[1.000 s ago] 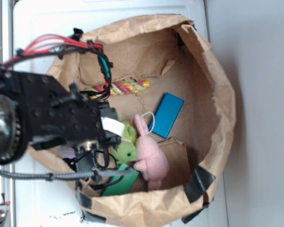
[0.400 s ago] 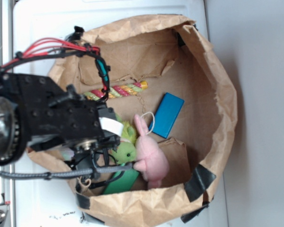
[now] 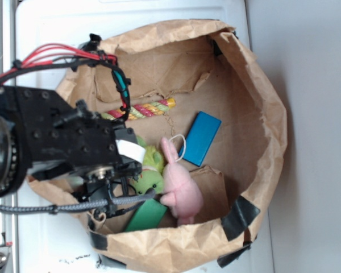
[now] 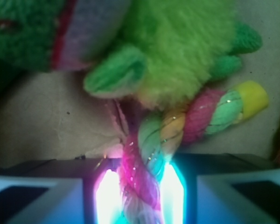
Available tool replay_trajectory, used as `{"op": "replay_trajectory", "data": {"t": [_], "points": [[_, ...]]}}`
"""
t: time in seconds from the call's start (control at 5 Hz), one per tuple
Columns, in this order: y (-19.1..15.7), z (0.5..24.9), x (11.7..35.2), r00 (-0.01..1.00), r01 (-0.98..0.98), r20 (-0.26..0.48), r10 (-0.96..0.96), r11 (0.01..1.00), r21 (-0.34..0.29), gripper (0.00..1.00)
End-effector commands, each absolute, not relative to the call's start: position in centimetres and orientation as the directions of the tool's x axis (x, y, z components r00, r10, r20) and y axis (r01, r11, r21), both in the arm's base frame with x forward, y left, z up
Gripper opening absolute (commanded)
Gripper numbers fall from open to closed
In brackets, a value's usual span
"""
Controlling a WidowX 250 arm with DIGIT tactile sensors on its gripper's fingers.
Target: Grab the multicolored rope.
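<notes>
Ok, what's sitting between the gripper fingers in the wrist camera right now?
The multicolored rope runs up between the two lit fingers of the gripper in the wrist view. Nothing else is in that gap; the green plush toy lies beyond it.

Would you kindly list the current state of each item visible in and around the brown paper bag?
Multicolored twisted cotton rope: lying on the bag floor, one end between the tool's fingers.
Tool: closed around the rope.
Green plush toy: resting beside the pink one.
Pink plush bunny: lying on the bag floor.
Blue rectangular block: lying flat.
Brown paper bag: open, rim rolled down.
</notes>
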State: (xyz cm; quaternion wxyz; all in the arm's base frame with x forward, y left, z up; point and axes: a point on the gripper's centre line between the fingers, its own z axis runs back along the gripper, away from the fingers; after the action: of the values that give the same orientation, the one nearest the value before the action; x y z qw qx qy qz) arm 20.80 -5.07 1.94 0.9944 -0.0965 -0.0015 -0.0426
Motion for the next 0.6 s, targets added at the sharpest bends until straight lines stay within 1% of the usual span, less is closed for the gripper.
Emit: {"op": "replay_trajectory", "data": {"t": [0.0,0.2,0.4], "points": [[-4.0,3.0,20.9,0.996,0.083,0.054,-0.074,0.976,-0.200,0.00],[-3.5,4.4,20.8,0.995,0.080,0.068,-0.066,0.971,-0.227,0.00],[-3.9,6.6,20.8,0.995,0.087,0.062,-0.074,0.965,-0.246,0.00]]}}
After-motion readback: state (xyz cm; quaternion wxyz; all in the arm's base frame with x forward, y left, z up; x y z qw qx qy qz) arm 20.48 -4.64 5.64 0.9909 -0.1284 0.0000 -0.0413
